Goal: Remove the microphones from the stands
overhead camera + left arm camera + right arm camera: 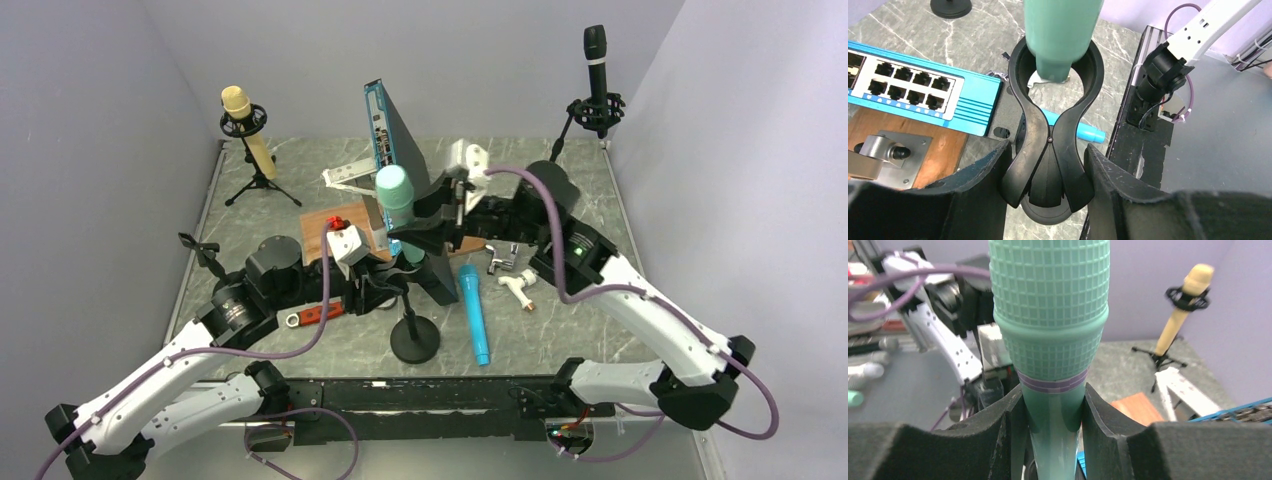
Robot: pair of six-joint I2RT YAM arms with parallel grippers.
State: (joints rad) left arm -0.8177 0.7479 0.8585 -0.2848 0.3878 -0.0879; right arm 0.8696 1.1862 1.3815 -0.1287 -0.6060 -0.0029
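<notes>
— Grey marbled table [520, 340], lilac walls. Where was the mic?

— Upright near the middle. The teal mic [1050, 315] had been drawn up in the clip [1048, 135] on the stand [414, 340], all but out.

— And the grippers?

— The right gripper [1052, 405] was clenched on the mic's neck, just under the head, with a pad touching each side. The left gripper [1046, 155] was closed on the clip's two tails, below the ring.

— Had the ring let go?

— It looked slightly wider than the body from the left wrist, but I couldn't tell whether it was free all round.

— So what could go wrong?

— If the right lifted further while the ring was pinching, the stand could rise with it or tip toward the blue mic [474, 315] lying just beside the base. The tails were smooth and curved, so the left pads might slide off and the clip would snap shut. The neck tapered, too, so a hard pull could slide the right pads along it.
</notes>
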